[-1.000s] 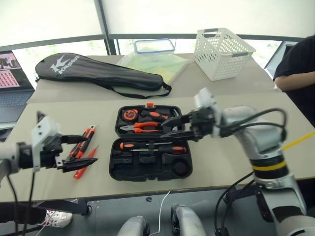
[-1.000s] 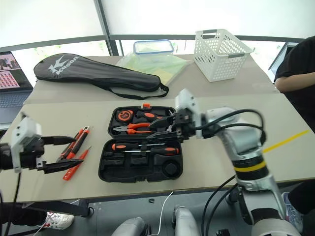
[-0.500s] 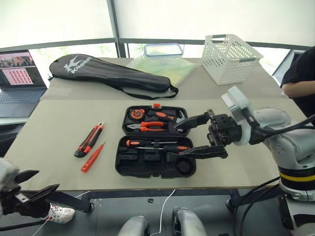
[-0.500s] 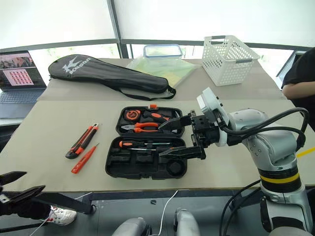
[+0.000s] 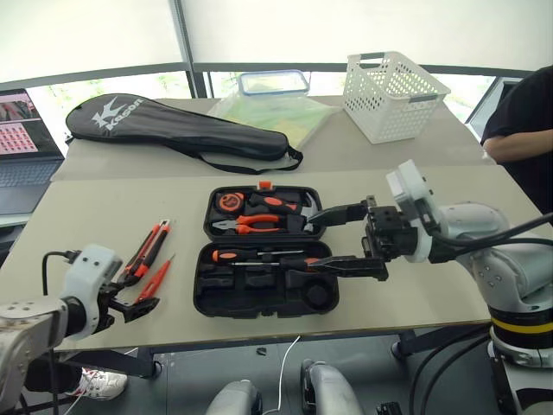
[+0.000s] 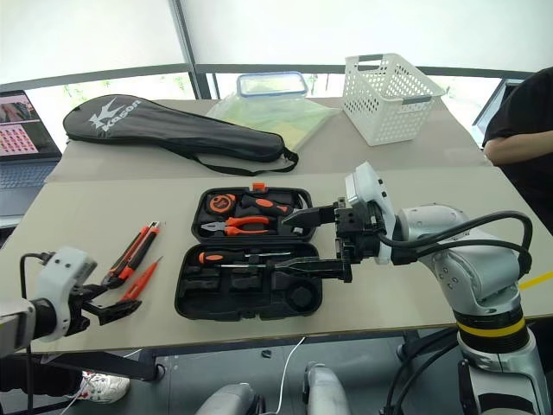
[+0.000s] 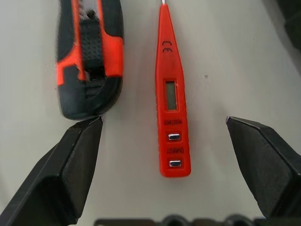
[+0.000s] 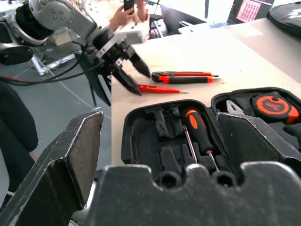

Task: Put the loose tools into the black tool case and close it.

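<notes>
The black tool case (image 5: 263, 251) lies open in the middle of the desk (image 5: 112, 203). Its far half holds pliers (image 5: 244, 223), a hammer (image 5: 278, 204) and a tape measure (image 5: 229, 201). Its near half holds two screwdrivers with orange and black handles (image 5: 263, 257); some slots there look bare.

To the left of the case lie the orange and black utility knife (image 5: 149, 248) and the slim orange tester screwdriver (image 5: 154, 277), side by side but not touching.

The left gripper (image 5: 130, 298) is low at the near left edge of the desk, just by the near ends of these two tools. Its fingers (image 7: 77, 155) are spread wide and hold nothing.

The right gripper (image 5: 341, 242) hangs over the right side of the case, pointing left. Its fingers (image 8: 75, 155) are spread wide too, with nothing between them.
</notes>
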Tool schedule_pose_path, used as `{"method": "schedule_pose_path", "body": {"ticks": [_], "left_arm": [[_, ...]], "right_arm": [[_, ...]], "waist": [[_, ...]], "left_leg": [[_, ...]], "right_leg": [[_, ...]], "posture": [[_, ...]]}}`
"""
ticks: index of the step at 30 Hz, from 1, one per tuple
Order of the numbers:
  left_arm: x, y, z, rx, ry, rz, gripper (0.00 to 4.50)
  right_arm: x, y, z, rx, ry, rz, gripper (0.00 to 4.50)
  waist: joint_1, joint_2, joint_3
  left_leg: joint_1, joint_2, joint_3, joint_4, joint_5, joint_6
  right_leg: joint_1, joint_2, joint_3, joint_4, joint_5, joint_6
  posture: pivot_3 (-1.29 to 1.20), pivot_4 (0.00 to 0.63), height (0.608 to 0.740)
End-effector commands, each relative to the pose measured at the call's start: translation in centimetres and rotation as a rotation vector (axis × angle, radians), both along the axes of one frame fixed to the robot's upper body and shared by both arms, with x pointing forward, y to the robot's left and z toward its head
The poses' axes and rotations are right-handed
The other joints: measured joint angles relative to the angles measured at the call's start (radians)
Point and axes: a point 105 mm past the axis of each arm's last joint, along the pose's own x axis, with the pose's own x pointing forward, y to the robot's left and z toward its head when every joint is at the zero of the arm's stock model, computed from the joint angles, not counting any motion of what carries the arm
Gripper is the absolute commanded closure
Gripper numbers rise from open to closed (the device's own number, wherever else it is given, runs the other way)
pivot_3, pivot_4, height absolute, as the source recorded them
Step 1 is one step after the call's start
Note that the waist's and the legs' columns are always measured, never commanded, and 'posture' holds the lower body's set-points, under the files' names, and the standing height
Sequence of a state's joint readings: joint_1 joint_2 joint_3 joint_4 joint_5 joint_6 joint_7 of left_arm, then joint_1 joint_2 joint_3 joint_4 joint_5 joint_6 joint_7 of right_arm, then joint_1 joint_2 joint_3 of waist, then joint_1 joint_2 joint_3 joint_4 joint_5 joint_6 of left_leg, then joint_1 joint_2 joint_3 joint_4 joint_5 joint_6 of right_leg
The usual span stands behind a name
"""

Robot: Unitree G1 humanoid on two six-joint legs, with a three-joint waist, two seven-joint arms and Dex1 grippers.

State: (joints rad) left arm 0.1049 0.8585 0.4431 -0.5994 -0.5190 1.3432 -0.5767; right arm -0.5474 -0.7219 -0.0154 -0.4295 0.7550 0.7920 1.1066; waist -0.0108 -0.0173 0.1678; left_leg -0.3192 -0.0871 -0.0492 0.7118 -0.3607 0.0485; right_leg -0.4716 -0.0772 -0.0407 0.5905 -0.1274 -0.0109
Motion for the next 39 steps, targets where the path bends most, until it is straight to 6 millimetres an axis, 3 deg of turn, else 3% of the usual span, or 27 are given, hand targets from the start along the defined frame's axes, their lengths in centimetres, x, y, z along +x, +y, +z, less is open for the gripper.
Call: {"method": "schedule_pose_path", "body": {"ticks": [1, 10, 13, 14, 15, 16, 18, 24, 32, 34, 39], "left_arm": [[0.2, -1.3, 0.1, -0.016, -0.004, -0.019, 0.00], [3.0, -1.7, -1.7, 0.034, -0.018, -0.003, 0.00], [3.7, -1.7, -2.1, 0.050, -0.026, -0.018, 0.67], [3.8, -1.6, -2.2, 0.053, -0.027, -0.018, 1.08], [4.0, -1.6, -2.3, 0.050, -0.029, -0.023, 1.08], [4.1, -1.7, -2.3, 0.045, -0.031, -0.026, 1.68], [4.2, -1.8, -2.2, 0.030, -0.038, -0.033, 2.02], [4.5, -1.7, 0.2, 0.048, -0.094, -0.120, 4.05], [5.8, -3.1, 7.1, 0.115, -0.238, -0.434, 4.07], [5.8, -5.1, 8.9, 0.105, -0.293, -0.630, 4.07], [6.1, -8.6, 9.3, 0.160, -0.272, -1.039, 4.07]], "right_arm": [[-0.5, -0.3, 0.9, 0.015, -0.057, -0.008, 0.03], [-0.5, -0.3, 1.3, 0.029, -0.050, -0.020, 0.03], [-0.6, -0.4, 1.4, 0.024, -0.050, -0.011, 0.00], [-0.8, -0.4, 1.5, 0.022, -0.048, -0.002, 0.00], [-1.1, -0.4, 1.5, 0.019, -0.045, 0.012, 0.00], [-1.3, -0.4, 1.5, 0.016, -0.043, 0.022, 0.00], [-1.6, -0.4, 1.4, 0.006, -0.038, 0.033, 0.00], [-2.3, -1.0, 0.6, -0.030, 0.033, 0.040, 0.00], [-3.0, -2.1, -0.5, -0.090, 0.044, 0.017, 0.00], [-3.2, -2.3, -1.0, -0.108, 0.041, 0.012, 0.00], [-3.4, -2.7, -1.8, -0.129, 0.040, -0.007, 0.00]], "waist": [[0.001, 0.000, 0.000], [0.024, 0.002, -0.001], [0.031, 0.003, -0.001], [0.032, 0.003, -0.001], [0.032, 0.003, -0.001], [0.033, 0.003, -0.002], [0.032, 0.003, -0.002], [0.025, 0.003, -0.001], [0.024, 0.000, 0.000], [0.024, 0.000, 0.000], [0.023, 0.000, 0.000]], "left_leg": [[0.000, 0.000, 0.000, 0.000, 0.000, -0.001], [0.004, -0.001, -0.001, 0.001, 0.001, -0.004], [0.009, -0.001, -0.003, 0.001, 0.002, -0.005], [0.011, -0.001, -0.003, 0.001, 0.002, -0.005], [0.011, -0.001, -0.003, 0.001, 0.002, -0.005], [0.012, -0.001, -0.003, 0.001, 0.001, -0.004], [0.013, -0.001, -0.003, 0.001, 0.002, -0.004], [0.012, 0.000, -0.003, 0.000, 0.002, -0.003], [0.001, 0.000, -0.003, 0.001, 0.002, -0.002], [0.000, -0.001, -0.003, 0.001, 0.002, -0.002], [-0.002, -0.001, -0.002, 0.001, 0.002, -0.002]], "right_leg": [[0.000, 0.000, 0.000, -0.002, 0.000, 0.000], [0.004, -0.002, 0.003, 0.002, 0.000, -0.001], [0.010, -0.003, 0.003, 0.002, 0.000, -0.001], [0.012, -0.003, 0.003, 0.002, -0.001, 0.000], [0.013, -0.003, 0.003, 0.002, -0.001, 0.000], [0.014, -0.003, 0.003, 0.001, -0.001, 0.001], [0.014, -0.003, 0.003, 0.002, -0.002, 0.002], [0.013, -0.006, 0.003, 0.002, -0.002, 0.001], [0.004, -0.002, 0.001, -0.001, -0.001, -0.001], [0.003, -0.002, 0.000, -0.002, -0.001, -0.001], [0.002, -0.005, 0.000, -0.004, -0.001, -0.001]], "posture": [[0.00, 0.150, 0.740], [0.00, 0.150, 0.740], [0.00, 0.150, 0.740], [0.00, 0.150, 0.740], [0.00, 0.150, 0.740], [0.00, 0.150, 0.740], [0.00, 0.150, 0.740], [0.00, 0.150, 0.740], [0.00, 0.150, 0.740], [0.00, 0.150, 0.740], [0.00, 0.150, 0.740]]}}
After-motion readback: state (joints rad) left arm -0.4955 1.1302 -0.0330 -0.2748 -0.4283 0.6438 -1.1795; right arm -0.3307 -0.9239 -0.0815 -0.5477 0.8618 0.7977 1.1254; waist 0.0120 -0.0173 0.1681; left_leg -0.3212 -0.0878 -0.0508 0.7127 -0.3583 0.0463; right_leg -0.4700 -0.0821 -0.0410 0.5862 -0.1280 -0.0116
